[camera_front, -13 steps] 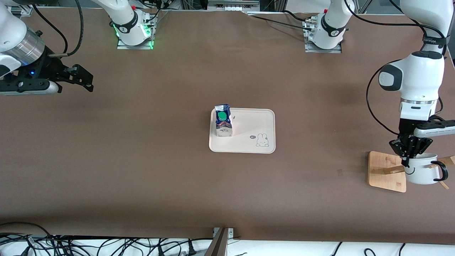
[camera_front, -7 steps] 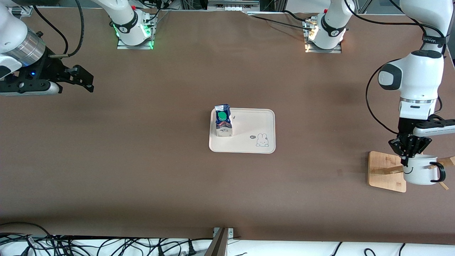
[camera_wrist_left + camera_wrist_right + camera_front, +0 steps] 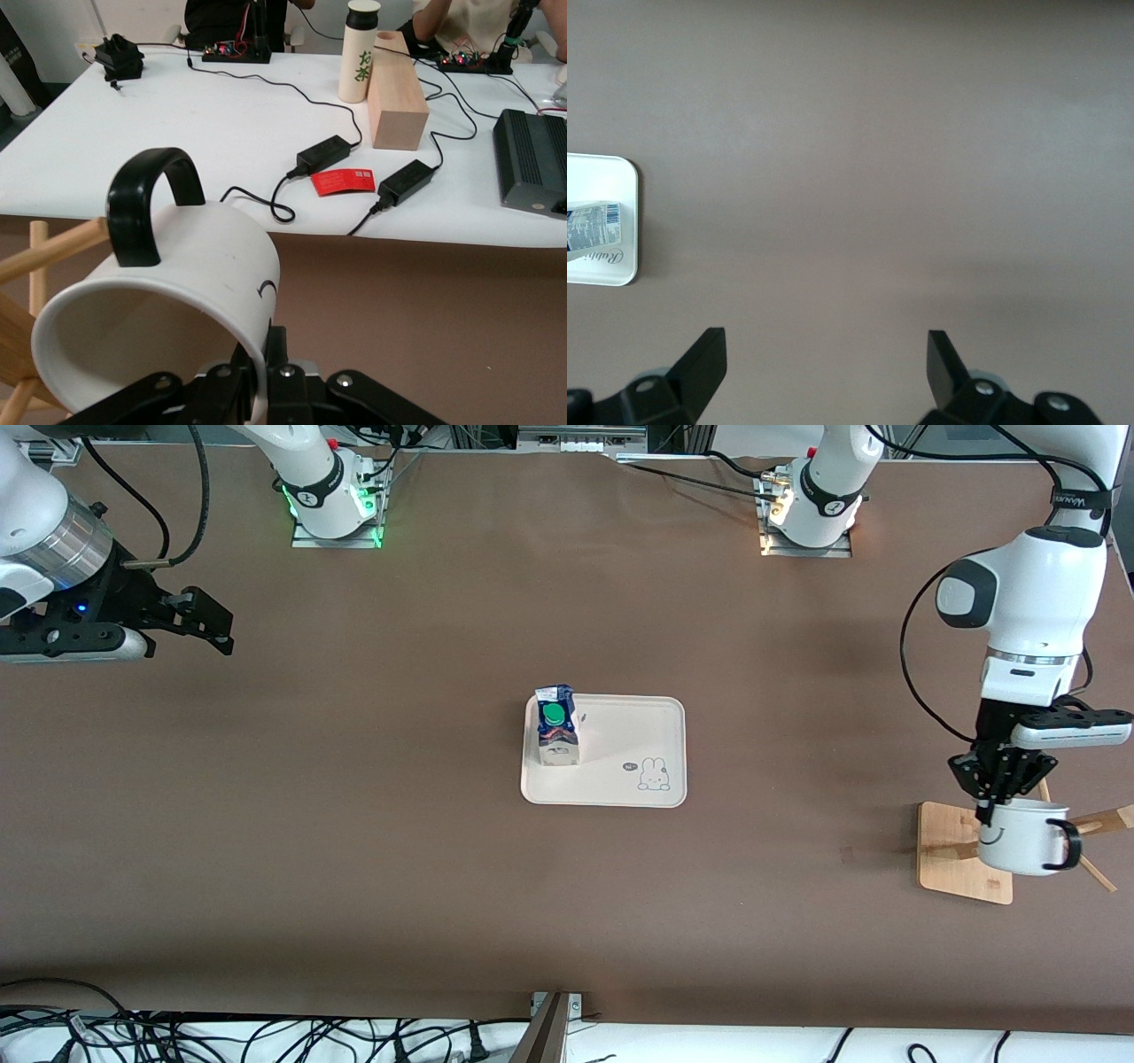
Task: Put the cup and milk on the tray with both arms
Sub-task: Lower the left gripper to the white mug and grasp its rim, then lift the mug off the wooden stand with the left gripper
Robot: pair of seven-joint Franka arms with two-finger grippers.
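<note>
Front view: high camera facing both arm bases, covering the whole table point(image 3: 354, 868). Left wrist view: close, level, looking along its gripper point(image 3: 266, 390) past the cup point(image 3: 168, 301). Right wrist view: looking down on mostly bare table. The tray point(image 3: 656, 717) appears in front and right wrist views.

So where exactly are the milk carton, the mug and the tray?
milk point(image 3: 557, 731), front view, on its blue top by the green cap.
cup point(image 3: 1019, 841), front view, on its white side.
tray point(image 3: 633, 731), front view, on its bare floor.
</note>
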